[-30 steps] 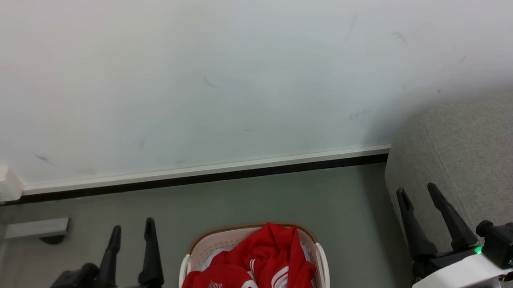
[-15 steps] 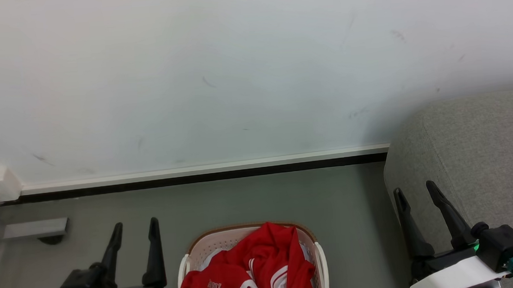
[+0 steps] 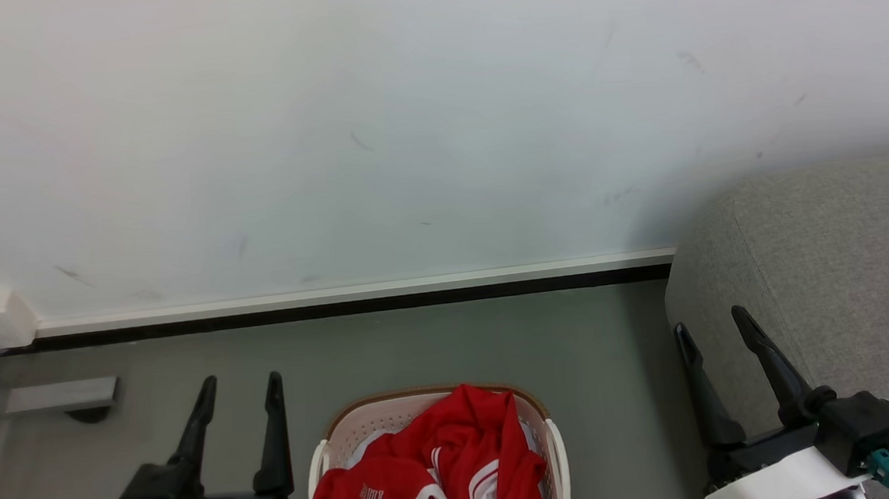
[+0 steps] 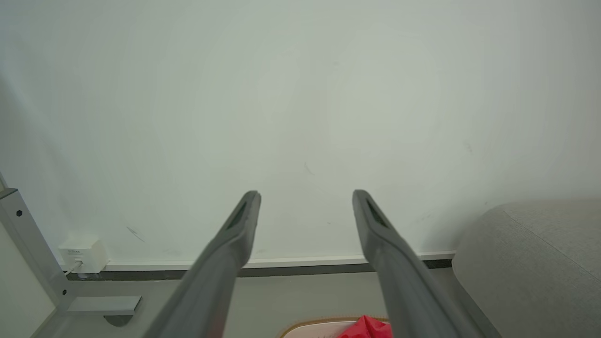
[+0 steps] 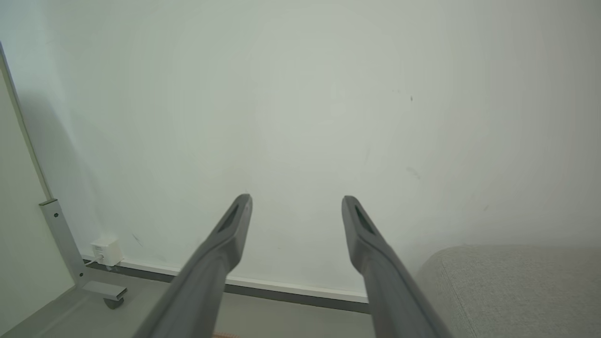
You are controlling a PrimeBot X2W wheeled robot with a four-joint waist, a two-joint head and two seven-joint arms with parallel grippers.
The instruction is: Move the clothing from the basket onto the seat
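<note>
A: Where is the clothing lying?
B: It's heaping in the basket, bottom centre. The seat is sitting at the right edge.
A: And the grippers?
B: The left gripper and right gripper are hovering spread and empty. I'm judging the pick-up not yet begun; next, one is needing to dip onto the heap.

Left claw wide apart before wall
</note>
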